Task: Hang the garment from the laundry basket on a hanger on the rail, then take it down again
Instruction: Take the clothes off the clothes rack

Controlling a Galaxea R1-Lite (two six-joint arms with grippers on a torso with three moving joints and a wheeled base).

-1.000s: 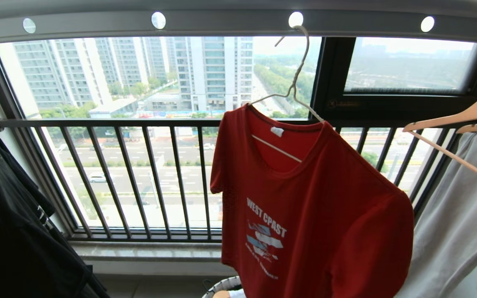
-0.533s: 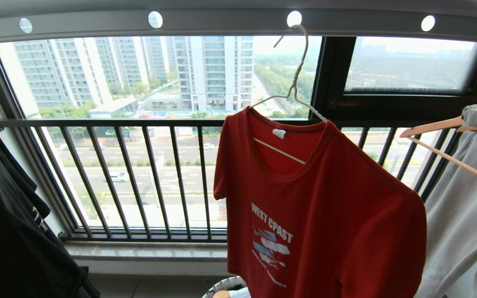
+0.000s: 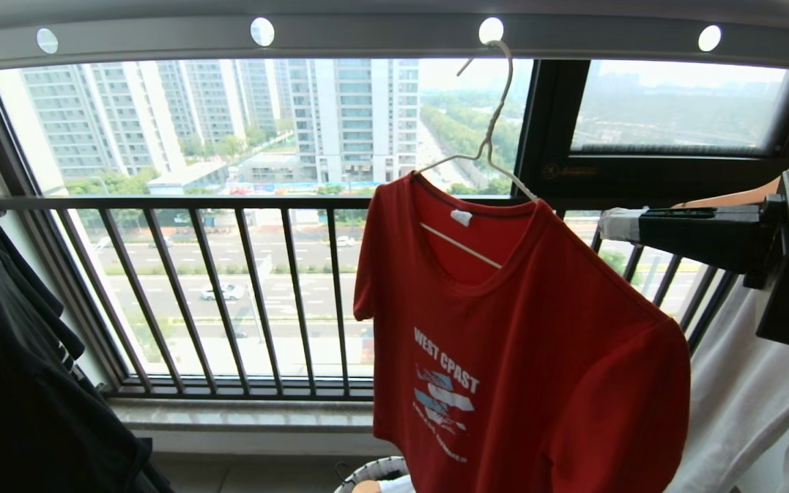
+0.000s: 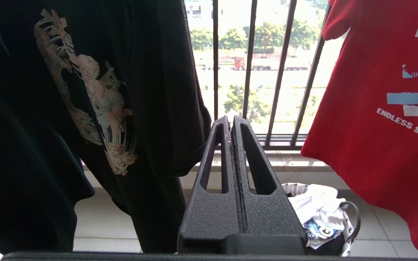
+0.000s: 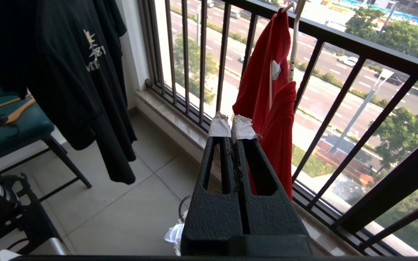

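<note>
The garment (image 3: 524, 356), a red T-shirt with a white chest print, hangs on the cream wire hanger (image 3: 495, 113). The hanger's hook sits in a round hole of the grey rail (image 3: 367, 42). My right gripper (image 3: 607, 224) comes in level from the right, shut and empty, with its taped tips just short of the shirt's right shoulder. In the right wrist view the gripper (image 5: 230, 125) points at the garment (image 5: 267, 94), seen edge-on. My left gripper (image 4: 230, 121) is shut and empty, low down between the black shirt and the garment (image 4: 376, 127). The laundry basket (image 4: 352, 214) stands on the floor below.
A black T-shirt (image 3: 18, 370) hangs at the left. At the right, a pale grey garment (image 3: 750, 411) hangs on a wooden hanger (image 3: 723, 197) behind my right arm. The black window railing (image 3: 230, 294) runs behind everything. A green chair (image 5: 13, 130) stands further back.
My right arm has risen into the head view from the right, and its shut gripper has reached left toward the shirt's shoulder. The shirt has swayed a little. The left arm has not moved.
</note>
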